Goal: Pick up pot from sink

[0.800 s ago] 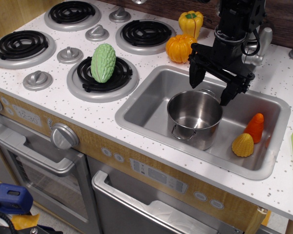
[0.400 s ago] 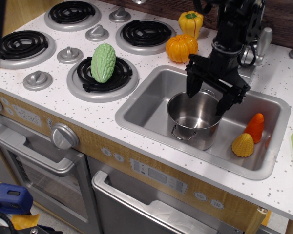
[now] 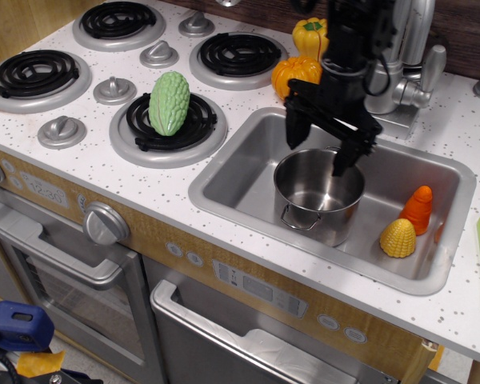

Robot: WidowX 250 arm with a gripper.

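Jaws spread wide, the gripper [image 3: 318,146] hangs over the back rim of the pot [image 3: 319,194] in the sink [image 3: 244,172]; toy corn [image 3: 398,238] and carrot [image 3: 418,210] lie right of the jaws, pumpkin [image 3: 294,74] just behind.

We see a toy kitchen: a white speckled countertop [image 3: 456,308] with four coil burners [image 3: 168,120], knobs [image 3: 106,223], a sink [image 3: 240,180] and an oven door [image 3: 60,280].

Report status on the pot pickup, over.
Gripper open, above the pot's back-left rim, nothing held. Pot upright in the sink, not lifted. Toy corn and carrot lie to its right, apart from it.
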